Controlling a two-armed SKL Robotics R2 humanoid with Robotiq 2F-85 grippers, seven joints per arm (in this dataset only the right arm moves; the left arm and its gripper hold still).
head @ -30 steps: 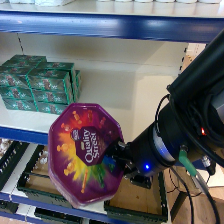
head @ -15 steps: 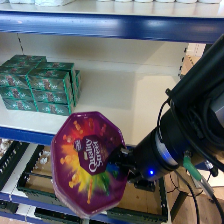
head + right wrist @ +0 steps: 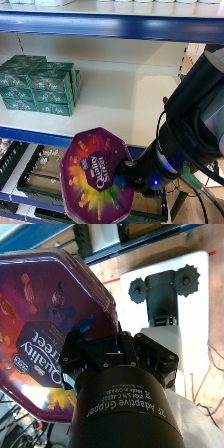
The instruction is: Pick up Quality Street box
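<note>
The Quality Street box [image 3: 95, 174], a purple octagonal tub with a rainbow-burst lid and white script on a dark oval, hangs tilted in the air below the front of the white shelf [image 3: 125, 107], its lid facing me. My right gripper [image 3: 125, 172] is shut on the tub's right edge, and the black arm runs off to the right. In the right wrist view the tub [image 3: 45, 319] fills the left half of the frame ahead of the gripper [image 3: 116, 349], whose black fingers clamp its rim.
Stacked green rectangular boxes [image 3: 40, 85] sit on the left of the shelf. A blue shelf beam [image 3: 115, 25] runs above. Dark crates [image 3: 30, 170] lie on the lower level at the left. The wrist view shows a black wheeled base [image 3: 162, 289] on the floor.
The tub, held in my right gripper, has come down and away from the shelf over the last second. It now hangs lower in the head view.
</note>
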